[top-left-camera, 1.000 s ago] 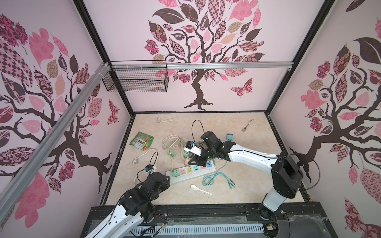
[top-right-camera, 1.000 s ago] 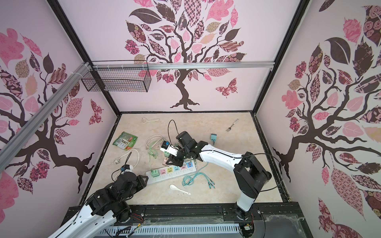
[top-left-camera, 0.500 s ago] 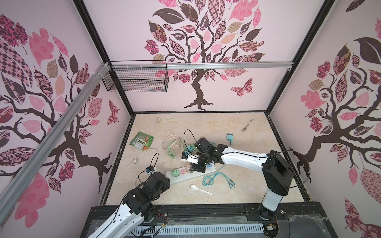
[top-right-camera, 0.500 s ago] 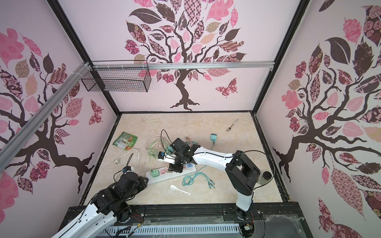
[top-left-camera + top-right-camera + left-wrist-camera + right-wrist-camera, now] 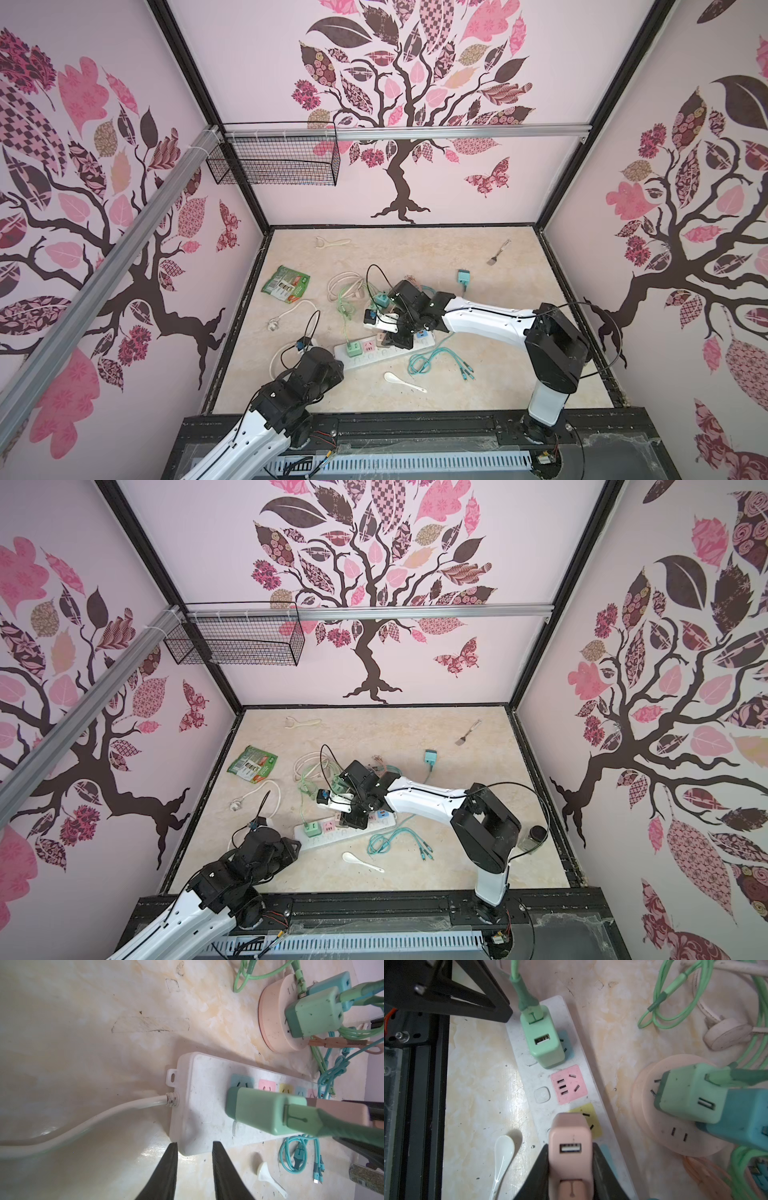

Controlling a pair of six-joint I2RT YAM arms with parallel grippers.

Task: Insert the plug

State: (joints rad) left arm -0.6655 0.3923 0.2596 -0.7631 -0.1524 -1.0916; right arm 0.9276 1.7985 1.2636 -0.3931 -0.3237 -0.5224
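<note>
Right gripper [image 5: 571, 1159] clamped on pink plastic USB charger plug [image 5: 570, 1136], over yellow socket [image 5: 588, 1118] of white power strip [image 5: 544, 1095]; left gripper [image 5: 194, 1167] slightly parted, empty, at strip's cord end.

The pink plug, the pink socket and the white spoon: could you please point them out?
pink plug [image 5: 570, 1136]: right wrist view, upper face.
pink socket [image 5: 569, 1084]: right wrist view, middle.
white spoon [image 5: 502, 1150]: right wrist view, bowl.

The marbled surface [image 5: 477, 1076] is gleaming glossy and smooth. The white plastic power strip [image 5: 533, 1076] is looking scuffed and matt; the pink plastic plug [image 5: 570, 1132] is showing a satin finish.
</note>
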